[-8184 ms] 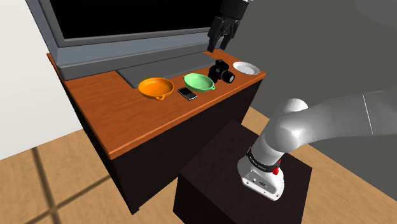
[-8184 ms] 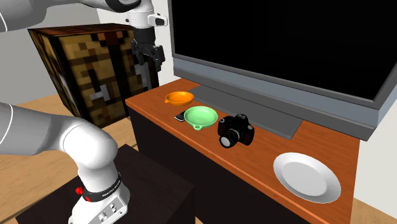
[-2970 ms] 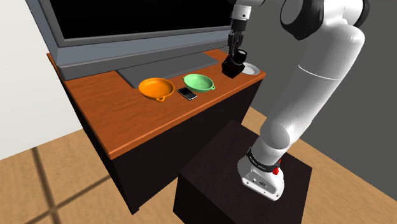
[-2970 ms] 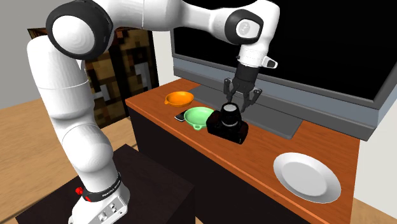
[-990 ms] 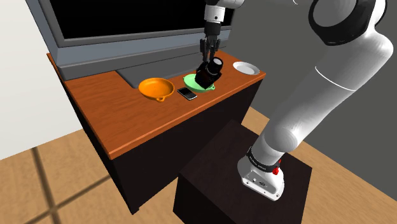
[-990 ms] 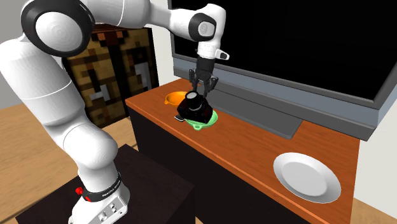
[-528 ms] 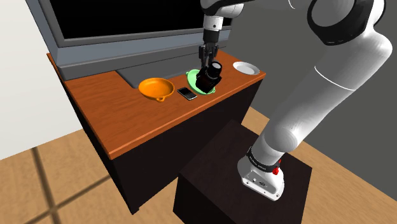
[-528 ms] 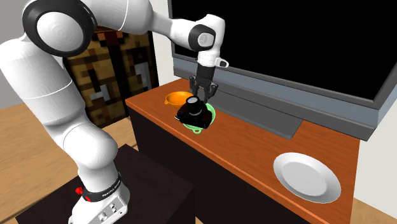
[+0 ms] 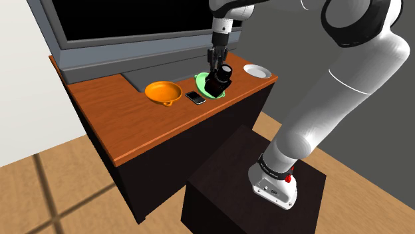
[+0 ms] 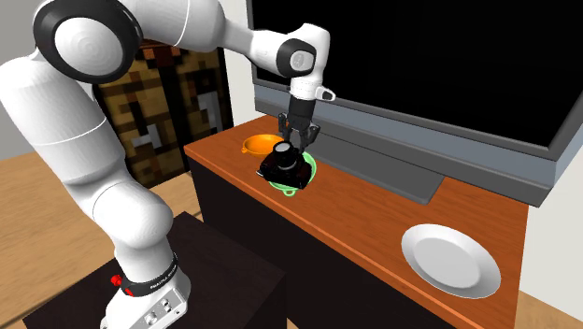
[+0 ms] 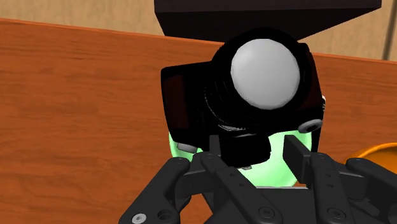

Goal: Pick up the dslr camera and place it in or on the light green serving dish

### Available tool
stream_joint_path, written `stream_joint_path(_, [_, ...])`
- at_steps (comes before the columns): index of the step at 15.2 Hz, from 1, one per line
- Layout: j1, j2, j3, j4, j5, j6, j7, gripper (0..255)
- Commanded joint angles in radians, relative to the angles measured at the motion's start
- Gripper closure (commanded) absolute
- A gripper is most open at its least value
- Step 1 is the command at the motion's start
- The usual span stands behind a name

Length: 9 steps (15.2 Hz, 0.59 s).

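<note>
The black DSLR camera [image 9: 218,78] rests tilted in the light green serving dish [image 9: 199,80], lens pointing up toward the hand. My gripper [image 9: 217,63] comes straight down onto it from above. In the second exterior view the camera [image 10: 283,164] covers most of the dish [image 10: 311,169], whose green rim shows around it. In the wrist view the gripper [image 11: 251,150] is open around the small hump on the camera's [image 11: 254,89] body, with the green dish [image 11: 280,172] showing beneath; a thin sliver of green shows beside one finger.
An orange bowl [image 9: 163,91] and a small phone [image 9: 195,98] lie beside the dish on the wooden table [image 9: 120,129]. A white plate [image 10: 450,260] sits at the table's far end. A large TV [image 10: 420,65] stands right behind. The dark stand [image 9: 226,186] is below.
Over the last second the gripper lowered the camera down into the green dish. In the last half second nothing has visibly moved.
</note>
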Motion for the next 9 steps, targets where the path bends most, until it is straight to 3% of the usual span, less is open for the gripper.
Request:
stream_joint_path(1, [-0.001, 0.004, -0.001, -0.009, -0.002, -0.002, 0.001, 0])
stream_joint_path(6, [-0.001, 0.006, -0.001, -0.006, -0.001, -0.003, 0.001, 0])
stream_joint_path(9, [-0.002, 0.014, -0.003, 0.102, 0.0, -0.104, -0.001, 0])
